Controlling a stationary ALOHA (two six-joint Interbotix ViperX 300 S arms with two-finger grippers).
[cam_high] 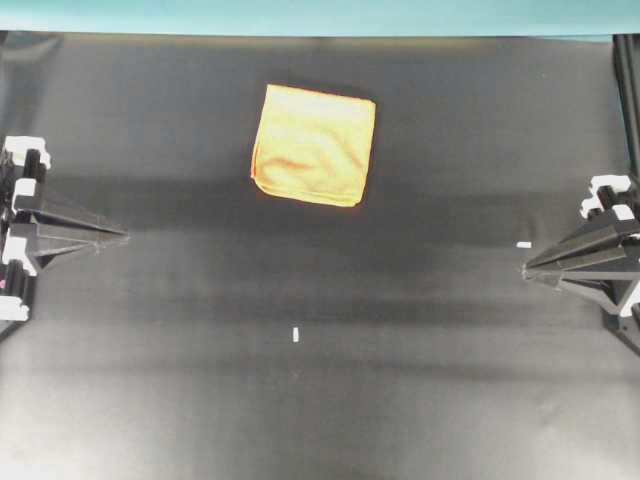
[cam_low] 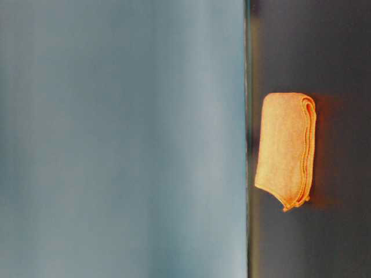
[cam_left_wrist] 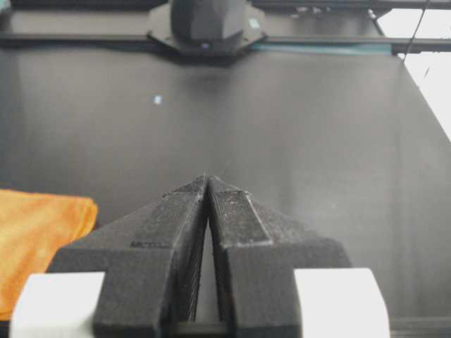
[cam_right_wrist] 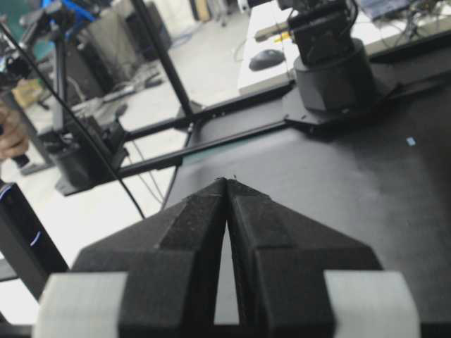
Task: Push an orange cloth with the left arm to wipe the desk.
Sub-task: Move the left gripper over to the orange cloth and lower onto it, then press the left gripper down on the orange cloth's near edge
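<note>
1. The left gripper (cam_high: 120, 236) sits at the left edge of the overhead view with its jaws pressed together to a point, clenched on nothing. In the left wrist view (cam_left_wrist: 208, 179) the two black fingers meet at the tip with only a thin slit between them.
2. The right gripper (cam_high: 527, 268) is parked at the opposite edge, its jaws likewise pinched together and empty (cam_right_wrist: 227, 182).
3. As I judge it, the wiping has not begun: neither gripper touches the orange cloth (cam_high: 314, 144), and the left arm has yet to reach it, come down on it and push.
4. Taking the left gripper as the landmark, the cloth lies well apart from it, out ahead of its tip and off to the side nearer the teal strip (cam_high: 320, 15). The left wrist view agrees: only a corner of the cloth (cam_left_wrist: 39, 239) shows at the lower left.
5. The cloth lies flat on the desk (cam_high: 400, 380), folded in layers, as the table-level view shows (cam_low: 287, 147).
6. Beyond it, small white marks (cam_high: 296, 335) dot the desk, well away from the cloth.
</note>
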